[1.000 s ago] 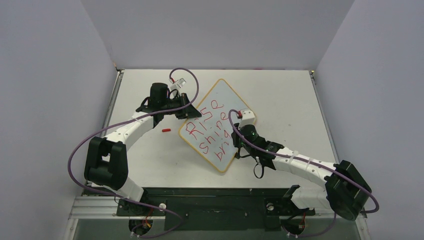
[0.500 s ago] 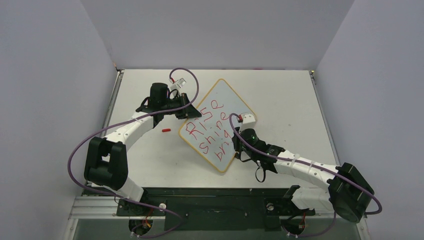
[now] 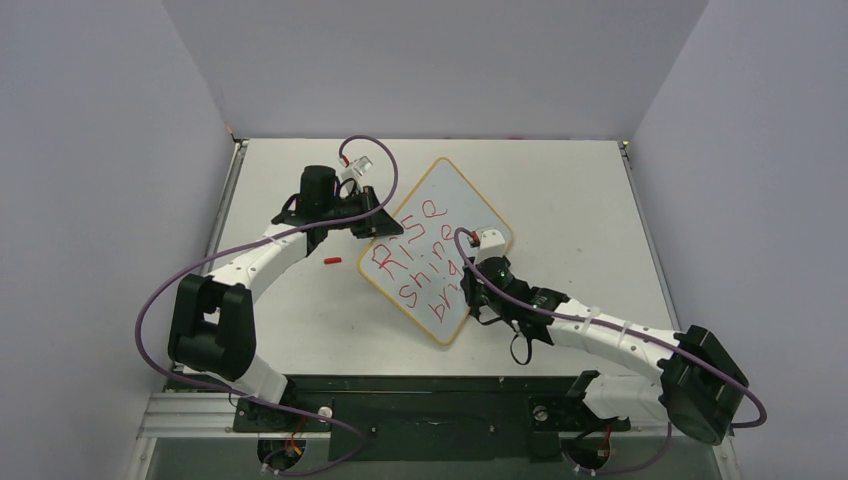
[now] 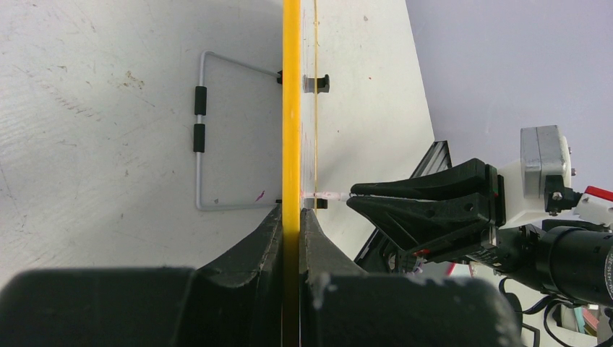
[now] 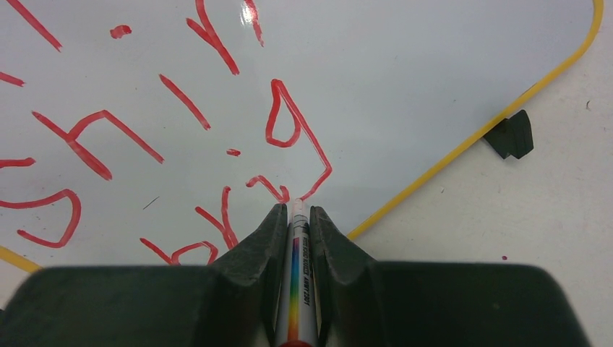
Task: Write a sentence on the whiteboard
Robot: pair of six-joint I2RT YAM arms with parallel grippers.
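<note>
The whiteboard, white with a thin orange-yellow frame, lies diamond-wise mid-table and carries red writing "RISE", "shine" and "brig". My left gripper is shut on its left edge; in the left wrist view the yellow frame runs edge-on between the closed fingers. My right gripper is shut on a white marker with a rainbow stripe. The marker tip touches the board at the tail of the red "g". The board's surface fills most of the right wrist view.
A small red marker cap lies on the table left of the board. A black clip sits by the board's lower right edge. A wire stand shows behind the board in the left wrist view. Grey walls enclose the table.
My right gripper has moved slightly down along the board while drawing the "g" of the third line. The left arm and the board have not moved.
</note>
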